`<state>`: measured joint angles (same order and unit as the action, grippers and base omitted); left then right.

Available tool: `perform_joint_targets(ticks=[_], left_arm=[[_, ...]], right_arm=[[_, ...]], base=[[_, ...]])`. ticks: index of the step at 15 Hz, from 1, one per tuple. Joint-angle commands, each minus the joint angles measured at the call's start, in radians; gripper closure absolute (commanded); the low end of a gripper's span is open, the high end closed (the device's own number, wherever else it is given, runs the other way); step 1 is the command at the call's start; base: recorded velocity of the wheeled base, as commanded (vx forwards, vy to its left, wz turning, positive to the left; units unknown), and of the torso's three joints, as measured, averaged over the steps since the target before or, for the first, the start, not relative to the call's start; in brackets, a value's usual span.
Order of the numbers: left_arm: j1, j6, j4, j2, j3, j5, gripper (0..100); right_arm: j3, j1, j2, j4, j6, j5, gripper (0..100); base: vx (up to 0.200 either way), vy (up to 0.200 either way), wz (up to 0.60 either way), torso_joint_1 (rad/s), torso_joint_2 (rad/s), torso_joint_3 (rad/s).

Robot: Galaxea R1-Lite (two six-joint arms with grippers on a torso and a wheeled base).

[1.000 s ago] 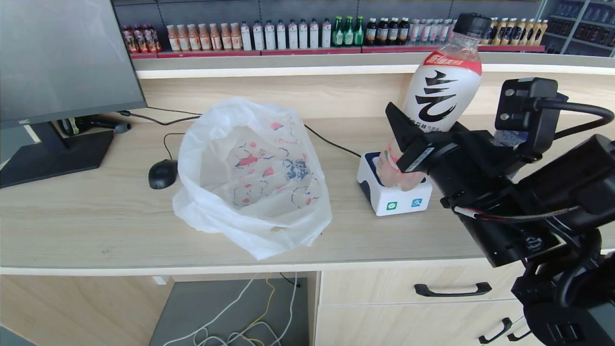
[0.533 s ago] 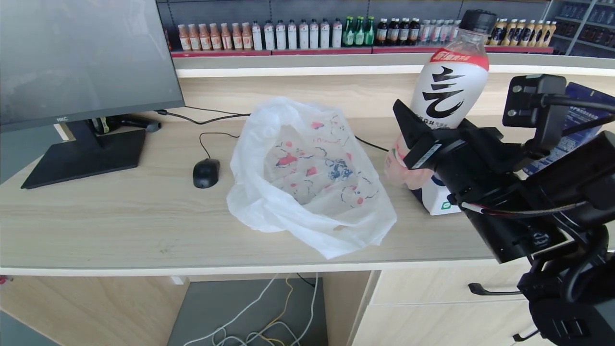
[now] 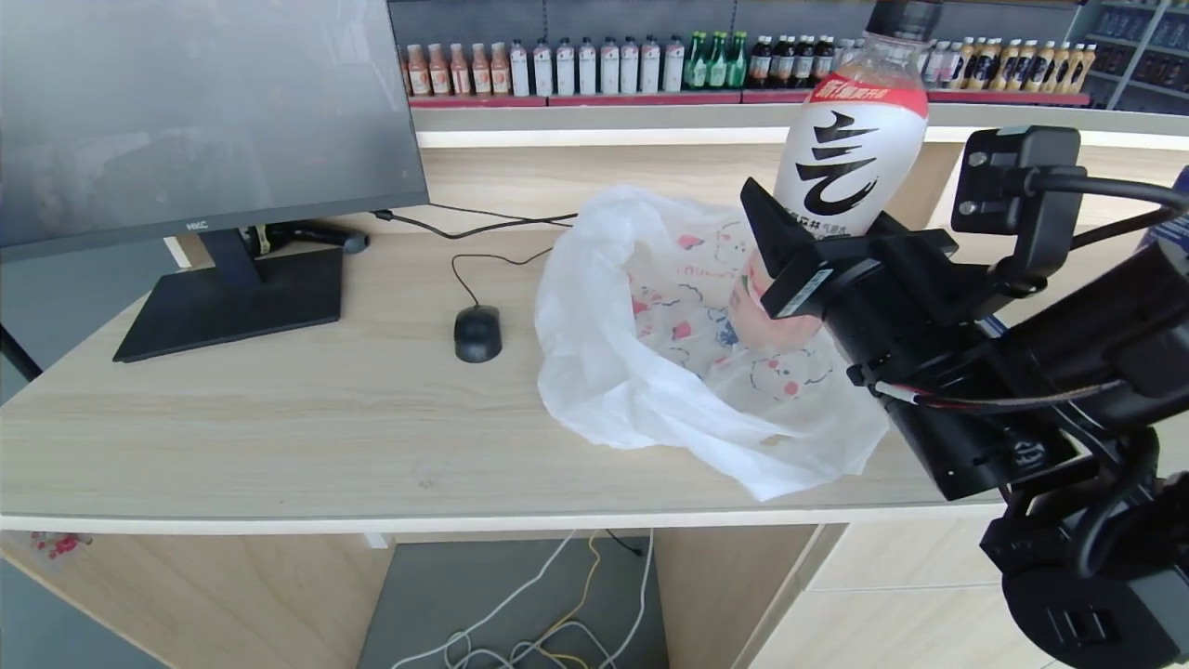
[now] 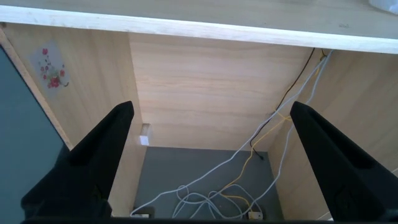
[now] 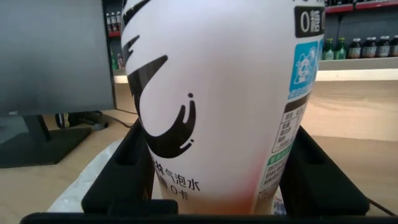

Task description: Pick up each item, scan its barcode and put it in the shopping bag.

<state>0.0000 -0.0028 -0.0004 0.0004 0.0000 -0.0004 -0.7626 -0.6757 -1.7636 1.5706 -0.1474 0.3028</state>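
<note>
A tall white drink bottle with black strokes, a red band and a dark cap stands upright in my right gripper, which is shut on its lower part. It hangs over the open mouth of the white plastic shopping bag, which lies on the wooden counter. In the right wrist view the bottle sits between the two black fingers. My left gripper is open and holds nothing; it hangs below the counter's front edge, facing the space under the counter.
A monitor on a black stand is at the back left, with a black mouse and its cable between it and the bag. Shelves of bottles line the back wall. Loose cables lie under the counter.
The head camera has swung left, so the whole scene shifted right. My right gripper carried the bottle from above the white scanner box to above the bag's mouth.
</note>
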Motion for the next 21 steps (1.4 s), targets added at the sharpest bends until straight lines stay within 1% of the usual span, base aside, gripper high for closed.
perform_joint_targets(ticks=[1,6,8,10,13,15,16,17,19,21], left_arm=[[0.000,0.000,0.000,0.000,0.000,0.000,0],[0.000,0.000,0.000,0.000,0.000,0.000,0],[0.000,0.000,0.000,0.000,0.000,0.000,0],[-0.002,0.000,0.000,0.000,0.000,0.000,0],[0.000,0.000,0.000,0.000,0.000,0.000,0],[-0.002,0.000,0.000,0.000,0.000,0.000,0],[-0.002,0.000,0.000,0.000,0.000,0.000,0],[0.000,0.000,0.000,0.000,0.000,0.000,0],[-0.002,0.000,0.000,0.000,0.000,0.000,0],[0.000,0.000,0.000,0.000,0.000,0.000,0]], right_arm=[[-0.020,-0.002,-0.017,0.000,-0.001,0.001,100],[-0.052,-0.002,-0.054,-0.015,0.003,-0.017,100],[-0.061,-0.005,-0.105,-0.032,0.016,-0.037,100],[-0.115,-0.005,-0.134,-0.090,0.023,-0.037,100],[-0.222,-0.005,-0.183,-0.133,0.023,-0.037,100],[-0.244,-0.005,-0.181,-0.190,0.023,-0.042,100],[-0.244,-0.005,-0.181,-0.190,0.023,-0.042,100],[-0.267,-0.005,-0.183,-0.224,0.023,-0.082,100],[-0.270,-0.004,-0.183,-0.251,0.023,-0.102,100],[-0.305,0.008,-0.195,-0.296,0.025,-0.197,100]], base=[[0.000,0.000,0.00,0.000,0.00,0.000],[0.000,0.000,0.00,0.000,0.00,0.000],[0.000,0.000,0.00,0.000,0.00,0.000],[0.000,0.000,0.00,0.000,0.00,0.000],[0.000,0.000,0.00,0.000,0.00,0.000],[0.000,0.000,0.00,0.000,0.00,0.000],[0.000,0.000,0.00,0.000,0.00,0.000],[0.000,0.000,0.00,0.000,0.00,0.000],[0.000,0.000,0.00,0.000,0.00,0.000],[0.000,0.000,0.00,0.000,0.00,0.000]])
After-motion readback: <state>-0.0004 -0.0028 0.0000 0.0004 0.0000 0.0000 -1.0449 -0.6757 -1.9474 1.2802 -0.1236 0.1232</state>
